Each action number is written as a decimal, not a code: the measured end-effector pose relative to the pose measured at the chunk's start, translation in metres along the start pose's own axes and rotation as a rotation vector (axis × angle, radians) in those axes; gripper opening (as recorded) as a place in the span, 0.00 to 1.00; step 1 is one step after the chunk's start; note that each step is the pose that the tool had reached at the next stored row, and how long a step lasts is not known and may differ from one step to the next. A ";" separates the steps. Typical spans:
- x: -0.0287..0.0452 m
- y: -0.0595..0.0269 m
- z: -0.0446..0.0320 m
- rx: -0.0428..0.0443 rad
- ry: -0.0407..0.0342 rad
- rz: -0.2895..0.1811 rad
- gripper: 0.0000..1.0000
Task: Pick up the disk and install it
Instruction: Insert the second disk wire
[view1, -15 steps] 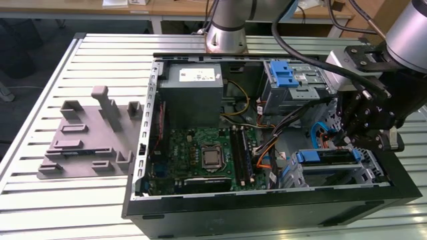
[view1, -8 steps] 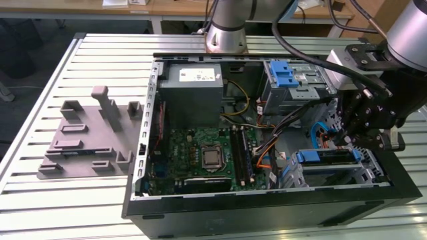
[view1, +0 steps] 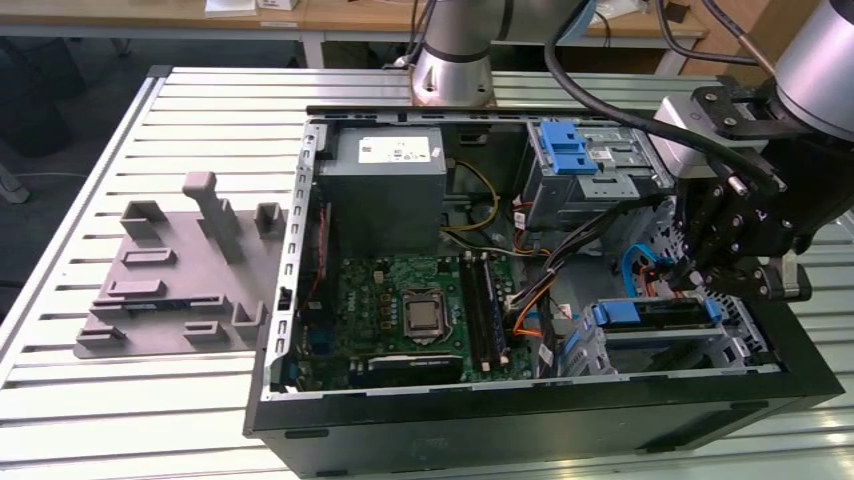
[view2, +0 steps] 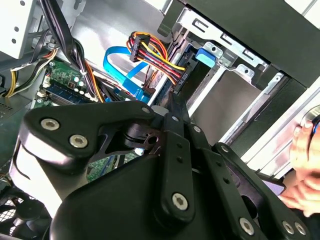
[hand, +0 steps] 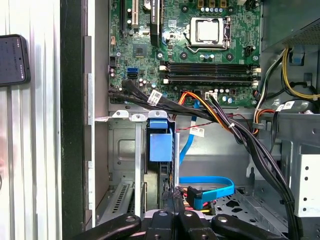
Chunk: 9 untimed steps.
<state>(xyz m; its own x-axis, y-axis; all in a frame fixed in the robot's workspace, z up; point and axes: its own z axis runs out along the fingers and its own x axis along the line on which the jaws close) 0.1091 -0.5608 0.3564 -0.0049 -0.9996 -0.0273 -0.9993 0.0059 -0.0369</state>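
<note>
one disk (view1: 657, 313) sits edge-up in the lower bay cage of the open computer case (view1: 534, 415), blue rail showing. the gripper (view1: 705, 278) hangs just above it, fingers pinched narrow, holding nothing. the case lies on a slatted metal table (view1: 80, 200), grey slotted tray (view1: 174, 270) alongside, wooden desks (view1: 320, 15) behind.

Robotics lab or test workshop. Ribbed aluminium-profile table (view1: 80, 400) carries an open desktop computer case (view1: 534, 420) lying on its side, motherboard (view1: 400, 310) and loose cabling exposed. Grey plastic fixture tray (view1: 174, 290) sits near the table's edge on the exterior view's left. Robot arm base (view1: 451, 60) is mounted at the far edge. Wooden desks (view1: 334, 15) stand behind.
</note>
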 end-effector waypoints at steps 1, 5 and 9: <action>0.0000 0.0000 0.0000 0.0000 -0.0001 0.000 0.11; 0.0000 0.0003 0.0000 0.0001 -0.0001 0.000 0.11; -0.0007 0.0028 -0.0001 0.0000 0.0000 0.000 0.11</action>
<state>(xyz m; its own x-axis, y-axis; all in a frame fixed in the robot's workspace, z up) 0.1063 -0.5602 0.3565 -0.0049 -0.9996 -0.0273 -0.9993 0.0059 -0.0370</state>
